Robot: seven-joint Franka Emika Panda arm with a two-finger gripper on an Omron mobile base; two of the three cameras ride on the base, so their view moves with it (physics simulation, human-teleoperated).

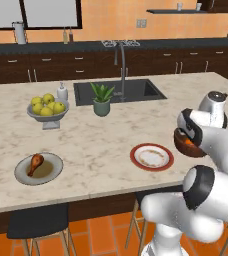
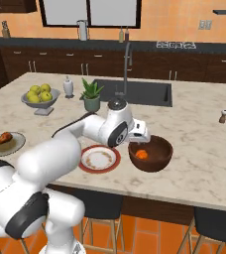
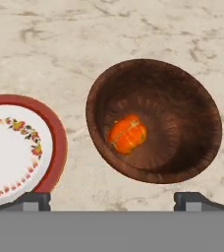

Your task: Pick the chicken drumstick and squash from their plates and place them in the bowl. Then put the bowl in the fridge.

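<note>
Meanwhile, the drumstick (image 1: 35, 163) points its bone end toward the counter edge; hand (image 3: 112, 199) spread.

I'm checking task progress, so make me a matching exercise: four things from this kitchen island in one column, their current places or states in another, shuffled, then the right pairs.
Things:
1. small orange-red squash
2. golden-brown chicken drumstick
3. white plate with a red-orange rim
4. robot's pincer

Places or states:
A. lying on the grey-green plate
B. bare, nothing on it
C. open, above the bowl
D. inside the dark reddish-brown bowl

Pairs: 1-D, 2-A, 3-B, 4-C
</note>
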